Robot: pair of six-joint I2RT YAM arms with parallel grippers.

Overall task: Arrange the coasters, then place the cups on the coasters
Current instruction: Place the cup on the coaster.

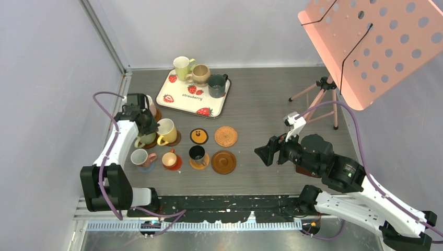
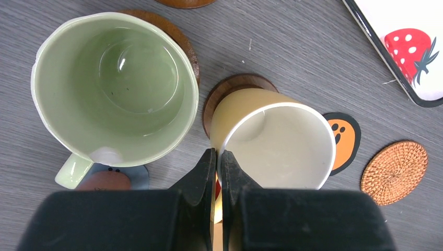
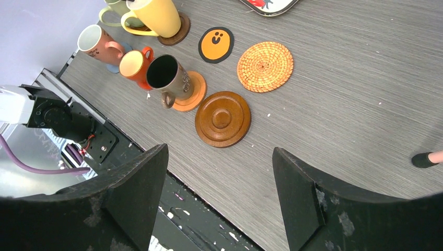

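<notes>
Left gripper is pinching the rim of yellow cup (right), with green cup (left) beside it, both upright; right gripper is hanging spread, bare brown coaster ahead.

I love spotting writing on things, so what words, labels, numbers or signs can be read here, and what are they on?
"strawberry": printed on the white tray, among painted strawberries.
Dark cup: there may be marks on its side, but they are too blurred to read.
Black coaster: an orange smiling face, no words.
Nothing else readable shows in these views.
</notes>
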